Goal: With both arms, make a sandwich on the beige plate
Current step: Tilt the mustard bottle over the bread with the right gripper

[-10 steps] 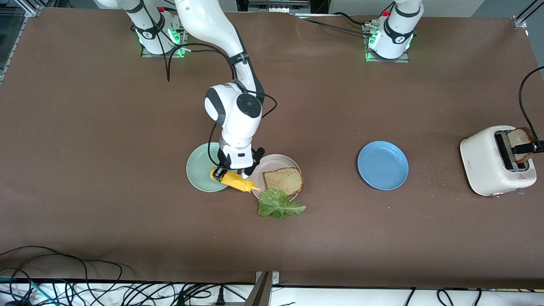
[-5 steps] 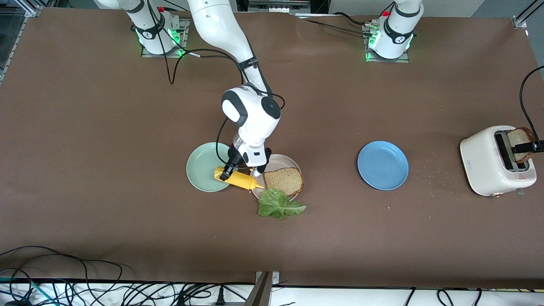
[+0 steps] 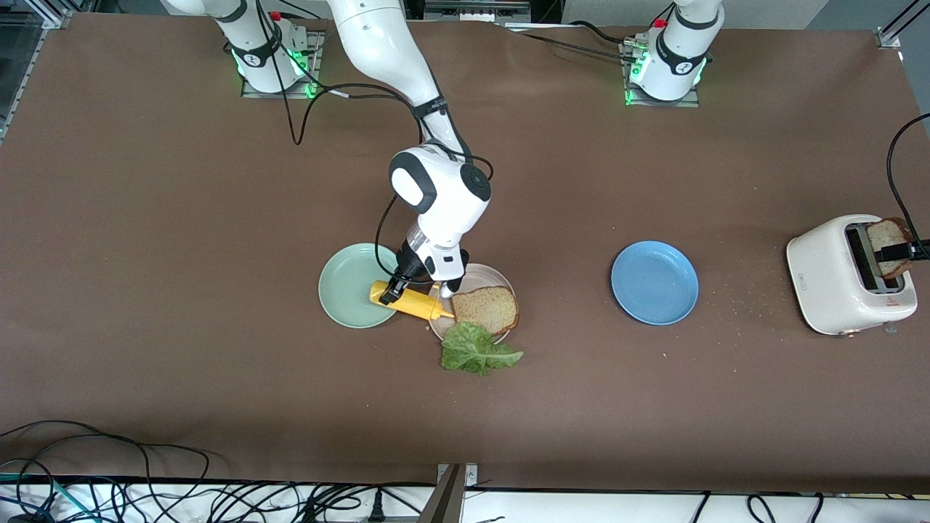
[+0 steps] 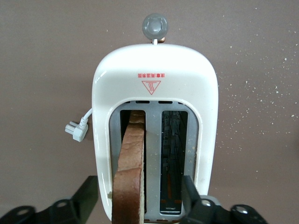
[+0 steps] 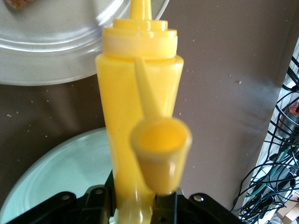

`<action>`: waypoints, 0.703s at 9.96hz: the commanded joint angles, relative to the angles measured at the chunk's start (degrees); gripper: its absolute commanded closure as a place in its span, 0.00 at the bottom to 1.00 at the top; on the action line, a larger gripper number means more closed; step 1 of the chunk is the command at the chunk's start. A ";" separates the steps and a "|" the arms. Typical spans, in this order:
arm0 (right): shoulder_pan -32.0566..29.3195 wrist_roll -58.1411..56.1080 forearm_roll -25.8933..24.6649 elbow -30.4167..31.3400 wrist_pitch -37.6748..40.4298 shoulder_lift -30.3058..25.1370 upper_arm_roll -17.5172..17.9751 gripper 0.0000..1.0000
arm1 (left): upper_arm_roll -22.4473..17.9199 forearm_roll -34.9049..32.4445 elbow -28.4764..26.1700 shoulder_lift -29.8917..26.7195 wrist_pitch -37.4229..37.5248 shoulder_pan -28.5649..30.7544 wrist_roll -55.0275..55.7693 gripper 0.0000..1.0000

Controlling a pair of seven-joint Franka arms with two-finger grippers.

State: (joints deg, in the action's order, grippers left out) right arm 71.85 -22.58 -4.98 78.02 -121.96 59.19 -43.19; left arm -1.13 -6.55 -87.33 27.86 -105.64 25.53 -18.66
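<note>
- Front view: the right gripper (image 3: 410, 290) clamps a yellow bottle (image 3: 411, 302) tipped toward the bread slice (image 3: 485, 308) on the beige plate (image 3: 476, 274), mid-table.
- At the table's left-arm edge, the left gripper (image 4: 140, 198) straddles, part-closed, a second slice (image 4: 131, 172) in the toaster (image 4: 156, 84).
- Lettuce (image 3: 476, 350) overlaps the plate's rim.
- Keep the nozzle over the bread.

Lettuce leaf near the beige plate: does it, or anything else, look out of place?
Yes. The lettuce leaf lies mostly on the table, only overlapping the beige plate rim beside the bread slice. Crumbs are scattered by the toaster.
</note>
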 commanded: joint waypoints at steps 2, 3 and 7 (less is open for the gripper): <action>0.40 0.78 -1.26 -2.17 2.07 1.10 -1.02 1.00 | 0.34 -1.63 -1.79 -1.49 -0.09 0.57 -1.21 1.00; 0.40 0.61 -1.26 -2.26 2.42 1.02 -1.10 1.00 | 0.34 -1.63 -1.70 -1.49 -0.09 0.57 -1.21 1.00; -0.82 -2.62 0.67 -5.41 5.93 -0.30 -3.12 1.00 | 0.42 -1.72 -0.91 -1.58 0.35 0.40 -1.21 1.00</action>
State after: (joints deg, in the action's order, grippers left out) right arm 71.76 -22.97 -4.95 75.77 -119.10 59.04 -45.12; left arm -1.29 -6.55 -87.48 27.81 -105.62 25.59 -19.11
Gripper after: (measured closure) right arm 0.665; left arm 0.863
